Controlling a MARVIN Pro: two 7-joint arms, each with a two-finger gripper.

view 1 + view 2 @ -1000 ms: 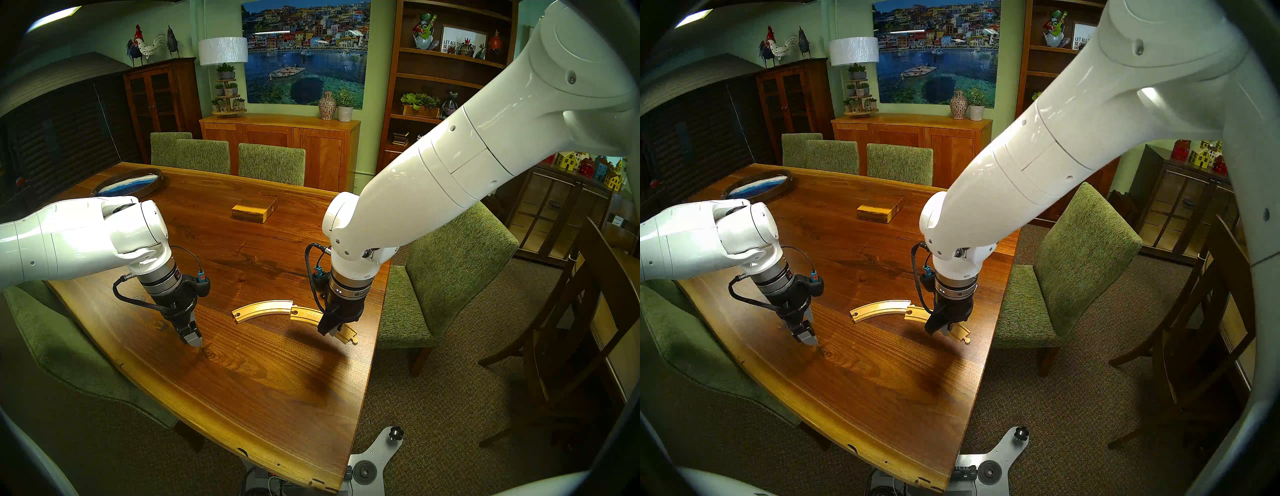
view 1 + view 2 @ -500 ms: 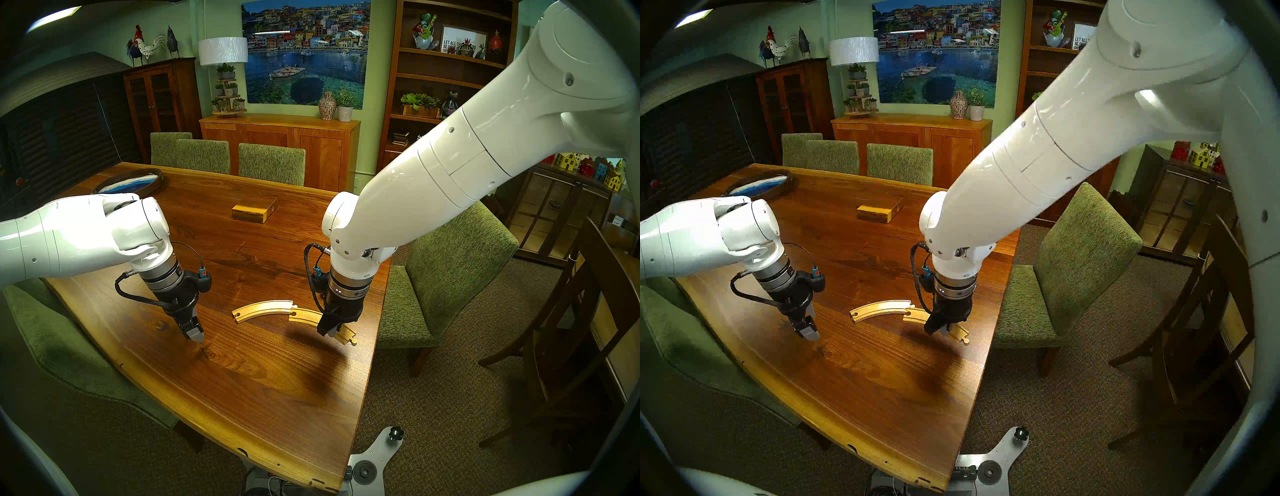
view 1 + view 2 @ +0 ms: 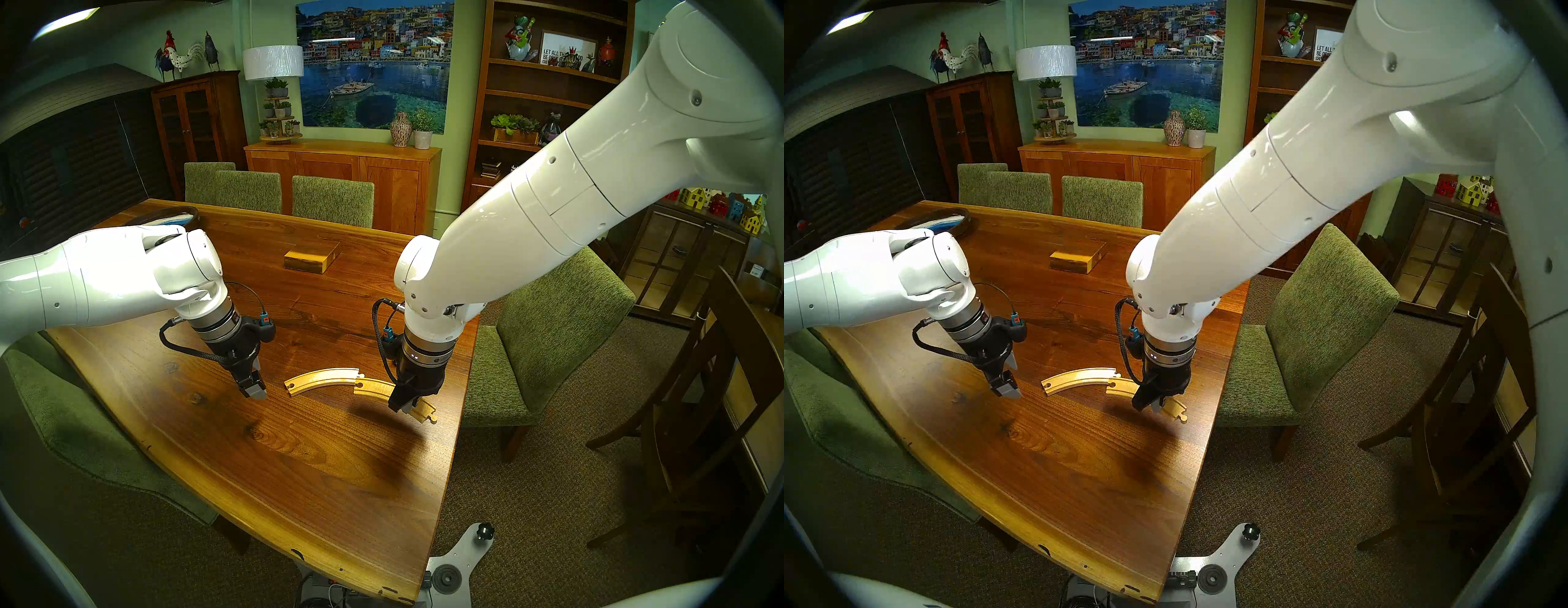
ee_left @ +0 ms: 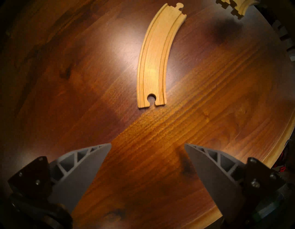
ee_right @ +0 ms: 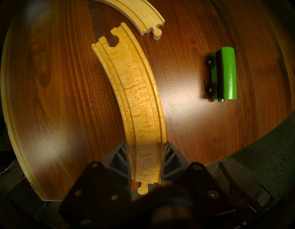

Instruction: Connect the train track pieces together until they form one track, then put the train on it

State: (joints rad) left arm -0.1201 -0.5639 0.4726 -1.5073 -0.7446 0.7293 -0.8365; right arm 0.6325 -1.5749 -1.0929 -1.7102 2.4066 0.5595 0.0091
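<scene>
Two pale grooved train track pieces are apart, one on the wooden table and one held above it. One piece (image 3: 321, 377) (image 4: 157, 60) rests free, its socket end toward my left gripper (image 3: 255, 389) (image 4: 147, 144), which hovers open and empty a short way to its left. My right gripper (image 3: 408, 405) (image 5: 146, 144) is shut on the other piece (image 3: 375, 387) (image 5: 135, 96) near that piece's peg end. Its socket end hangs higher than the free piece's peg (image 5: 157, 34), offset and not engaged. The green train (image 5: 223, 75) stands upright on its wheels to the right of the held piece, hidden in the head views.
A rectangular wooden box (image 3: 312, 257) sits mid-table farther back. A round dark tray (image 3: 176, 214) shows behind my left arm. The table's right edge (image 3: 464, 373) runs close to my right gripper, with a green chair (image 3: 551, 331) beyond it.
My left arm has moved right and slightly up, bringing its open gripper close to the free track piece. The right gripper and both track pieces have stayed put.
</scene>
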